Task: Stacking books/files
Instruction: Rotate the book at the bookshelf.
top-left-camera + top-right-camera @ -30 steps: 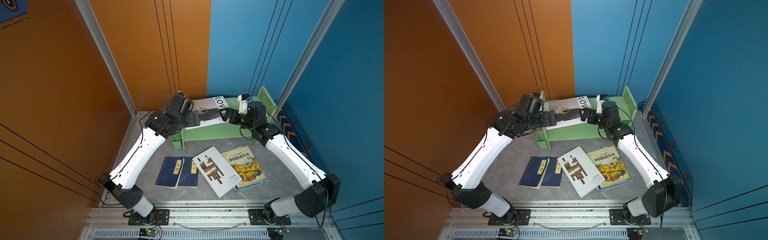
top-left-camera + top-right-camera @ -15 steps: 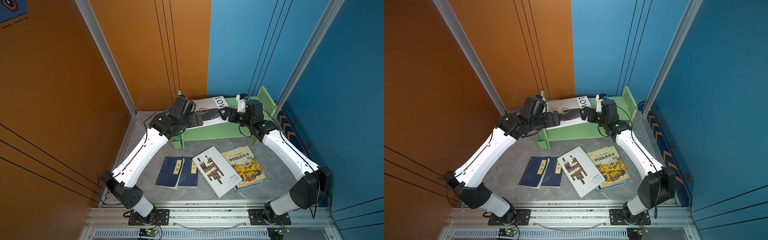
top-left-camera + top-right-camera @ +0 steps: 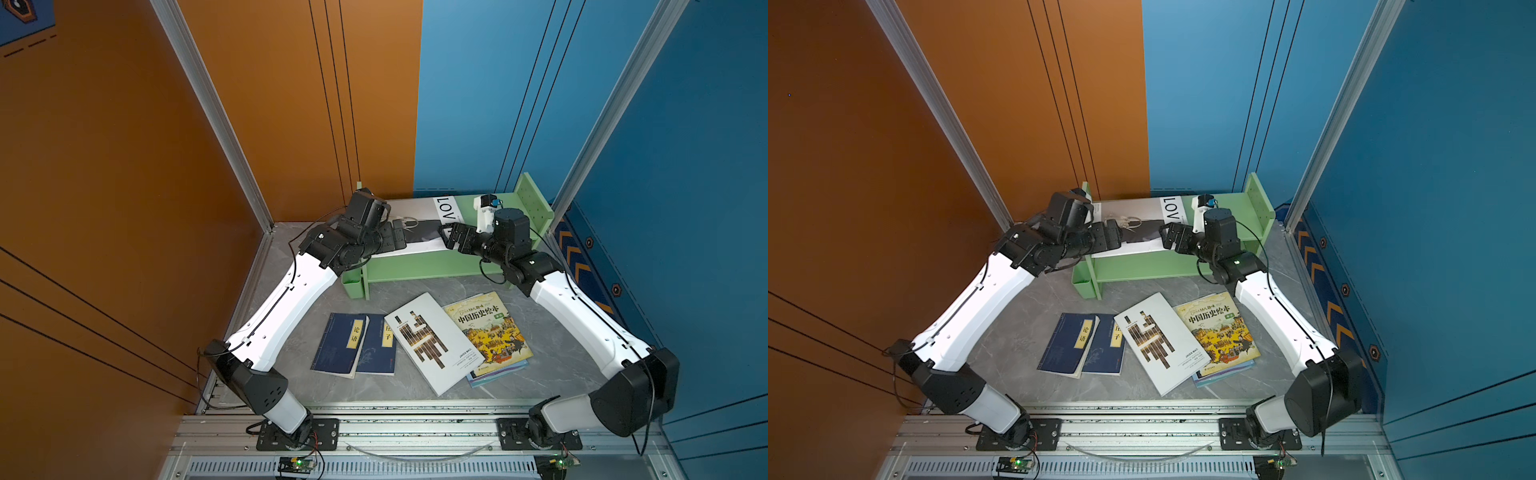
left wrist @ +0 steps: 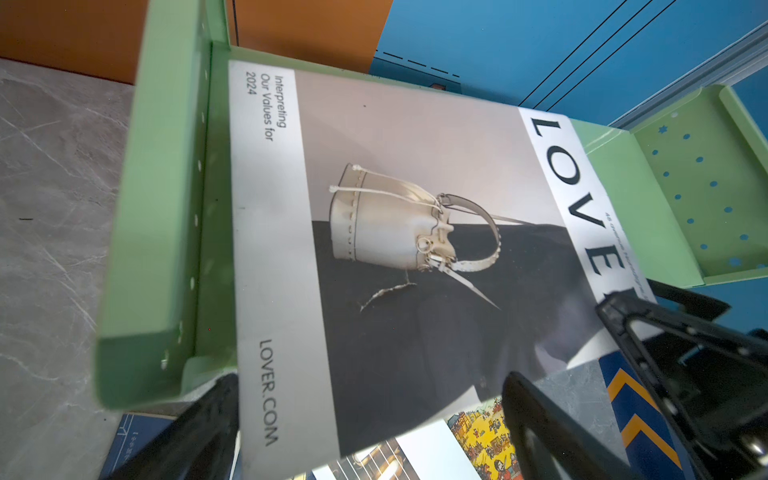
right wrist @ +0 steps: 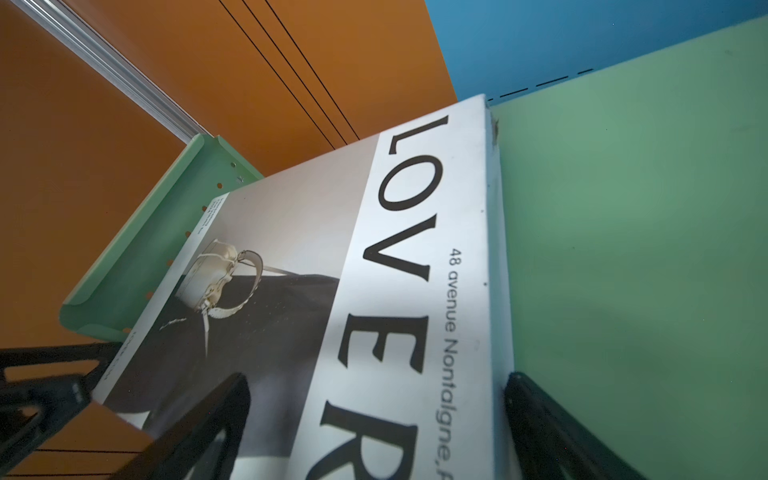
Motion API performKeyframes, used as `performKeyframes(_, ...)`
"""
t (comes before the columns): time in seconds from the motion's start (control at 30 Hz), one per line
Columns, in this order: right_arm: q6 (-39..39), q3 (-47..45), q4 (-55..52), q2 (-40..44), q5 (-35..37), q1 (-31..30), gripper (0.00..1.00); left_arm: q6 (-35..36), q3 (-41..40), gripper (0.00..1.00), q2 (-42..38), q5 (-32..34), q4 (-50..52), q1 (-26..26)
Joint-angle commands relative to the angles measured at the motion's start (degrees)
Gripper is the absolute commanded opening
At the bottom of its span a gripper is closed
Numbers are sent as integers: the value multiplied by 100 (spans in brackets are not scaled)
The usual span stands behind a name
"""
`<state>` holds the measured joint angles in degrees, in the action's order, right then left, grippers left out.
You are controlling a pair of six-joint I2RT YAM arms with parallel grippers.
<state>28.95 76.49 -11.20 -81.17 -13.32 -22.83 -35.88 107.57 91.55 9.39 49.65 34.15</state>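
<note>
On green shelf (image 3: 432,266), thick white "LOVER" book (image 4: 415,145) reading "LOVER.COM", left tool (image 3: 404,235) wide, right tool (image 3: 449,237) wide

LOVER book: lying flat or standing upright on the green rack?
Lying flat: the LOVER book rests cover-up on the green rack, title and bag photo facing upward.

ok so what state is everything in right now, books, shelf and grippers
shelf: upright on the table
big white book: closed, cover up on the shelf, near edge overhanging
left gripper: open, at the big white book
right gripper: open, at its corner
navy books: closed, flat, overlapping
barred white book: closed, flat
blue book: mostly hidden
yellow book: closed, on the blue book
</note>
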Motion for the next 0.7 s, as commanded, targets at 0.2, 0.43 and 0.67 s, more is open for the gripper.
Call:
performKeyframes(0.2, 110, -5, 138, 159, -107, -135, 98, 151, 207, 98, 215, -449, -325, 29)
performKeyframes(0.43, 149, 171, 251, -95, -125, -134, 98, 200, 358, 98, 301, -438, -359, -47)
performKeyframes(0.67, 163, 270, 228, -249, -15, -99, 98, 248, 259, 98, 209, -72, -324, -42)
